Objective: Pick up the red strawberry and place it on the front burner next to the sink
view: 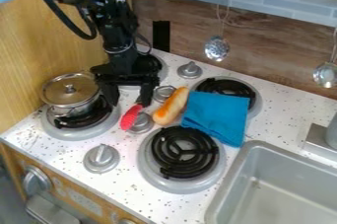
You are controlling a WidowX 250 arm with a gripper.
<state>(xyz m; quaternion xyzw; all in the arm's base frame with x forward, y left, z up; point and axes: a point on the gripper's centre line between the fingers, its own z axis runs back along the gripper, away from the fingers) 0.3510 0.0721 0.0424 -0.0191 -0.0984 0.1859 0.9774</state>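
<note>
White and speckled, the counter (pixel 280 114) meets wood-grain panelling (pixel 276 50) behind and a grey sink (pixel 231 173). Above it the claw (pixel 129 103) hangs wide open, gripping nothing, one tip at the red textured object (pixel 131 118), near a bread-like toy (pixel 171 105) beside a blue cloth (pixel 214 117).

Blue cloth (pixel 216 115) partly over a black burner (pixel 229 86), grey sink (pixel 296 188), two hanging metal utensils (pixel 217 49)

Small bright red elongated object (pixel 131 117), exact type unclear, surface looks textured, lying slanted just left of and slightly below frame center, narrower end toward upper right, wider end toward lower left.
</note>
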